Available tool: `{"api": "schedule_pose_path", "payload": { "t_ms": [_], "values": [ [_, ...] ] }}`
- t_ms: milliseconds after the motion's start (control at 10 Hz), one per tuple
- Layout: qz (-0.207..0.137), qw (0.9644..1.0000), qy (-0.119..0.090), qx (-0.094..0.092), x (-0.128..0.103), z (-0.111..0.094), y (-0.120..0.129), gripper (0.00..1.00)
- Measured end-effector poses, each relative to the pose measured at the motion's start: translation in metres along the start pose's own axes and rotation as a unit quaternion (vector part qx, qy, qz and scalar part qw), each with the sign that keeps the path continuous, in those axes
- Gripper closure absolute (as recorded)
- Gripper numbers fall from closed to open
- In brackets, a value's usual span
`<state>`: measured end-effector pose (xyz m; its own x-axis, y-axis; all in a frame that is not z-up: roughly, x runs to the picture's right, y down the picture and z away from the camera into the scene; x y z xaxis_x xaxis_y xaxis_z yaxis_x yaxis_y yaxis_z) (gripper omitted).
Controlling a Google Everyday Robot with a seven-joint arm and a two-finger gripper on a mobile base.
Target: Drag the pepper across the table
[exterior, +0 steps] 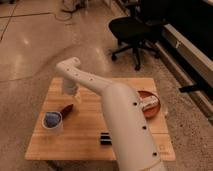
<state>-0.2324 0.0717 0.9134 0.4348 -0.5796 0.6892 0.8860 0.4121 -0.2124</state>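
One bench carries one pepper, one cup, one plate and one black bar; one hand, open, hangs near the pepper.

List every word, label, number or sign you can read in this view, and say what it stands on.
No readable text anywhere in this view.
The tool, hovering over the table just above the pepper: no marking visible.
The white cup, the orange-red plate and the black bar: no labels to be seen.
The white arm: only small dark dots, not writing.
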Motion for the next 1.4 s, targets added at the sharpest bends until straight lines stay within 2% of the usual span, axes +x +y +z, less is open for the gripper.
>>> {"api": "schedule_pose_path", "payload": {
  "t_ms": [600,700,1200,1400],
  "values": [
    [0.022,0.9997,0.0,-0.013,0.002,0.024,-0.003,0.2],
    [0.023,0.9996,-0.002,-0.015,0.002,0.028,-0.002,0.25],
    [0.028,0.9994,-0.008,-0.02,0.0,0.037,0.001,0.77],
    [0.033,0.9993,-0.006,-0.015,0.005,0.032,0.005,0.96]
  ]
}}
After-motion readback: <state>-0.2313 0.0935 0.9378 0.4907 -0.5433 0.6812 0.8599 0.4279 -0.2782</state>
